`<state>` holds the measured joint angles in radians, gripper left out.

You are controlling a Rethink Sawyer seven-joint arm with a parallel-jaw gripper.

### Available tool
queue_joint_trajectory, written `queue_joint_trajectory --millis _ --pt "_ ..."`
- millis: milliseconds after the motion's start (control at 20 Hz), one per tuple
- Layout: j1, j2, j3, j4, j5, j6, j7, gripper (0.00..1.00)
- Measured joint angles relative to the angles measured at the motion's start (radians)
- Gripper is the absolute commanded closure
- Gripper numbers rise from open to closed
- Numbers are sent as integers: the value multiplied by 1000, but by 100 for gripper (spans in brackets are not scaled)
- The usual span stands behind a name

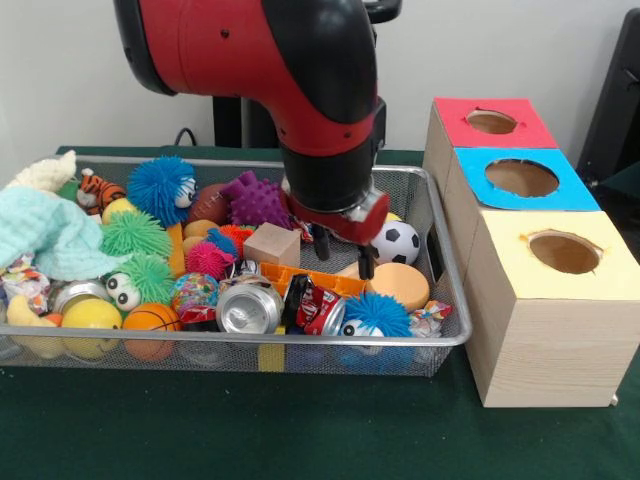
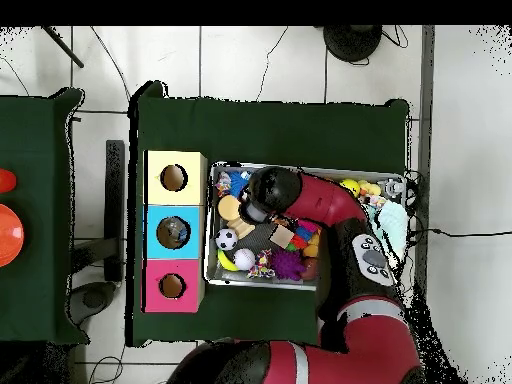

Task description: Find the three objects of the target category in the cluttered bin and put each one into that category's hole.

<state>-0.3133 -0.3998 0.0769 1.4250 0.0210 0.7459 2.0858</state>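
Note:
My gripper (image 1: 345, 254) hangs open inside the wire bin (image 1: 440, 215), with nothing between its black fingers (image 1: 367, 262). Its tips hover just above an orange block (image 1: 312, 277) and a round orange foam disc (image 1: 400, 284). A soccer ball (image 1: 398, 242) lies just right of the gripper, and a wooden cube (image 1: 272, 244) just left. Two crushed cans (image 1: 248, 307) (image 1: 318, 309) lie near the front rim. Spiky balls in blue (image 1: 162, 187), purple (image 1: 258, 200) and green (image 1: 133, 234) fill the left and middle. In the overhead view the arm's wrist (image 2: 264, 194) hides the gripper.
Three boxes stand beside the bin, each with a round hole: red-topped (image 1: 492, 122) (image 2: 172, 286), blue-topped (image 1: 521, 178) (image 2: 173, 233), yellow-topped (image 1: 565, 252) (image 2: 174, 178). A pale green cloth (image 1: 48, 238), a tiger toy (image 1: 98, 190), a small basketball (image 1: 152, 320) and a yellow ball (image 1: 90, 318) crowd the bin's left end.

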Motion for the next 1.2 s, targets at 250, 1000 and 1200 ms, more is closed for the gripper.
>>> queue_joint_trajectory --millis 250,1000,1200 --pt "19 34 0 -25 10 -71 0 0" --pt "60 113 -23 -104 10 -98 0 0" --pt "60 125 -26 -115 10 -98 0 0"
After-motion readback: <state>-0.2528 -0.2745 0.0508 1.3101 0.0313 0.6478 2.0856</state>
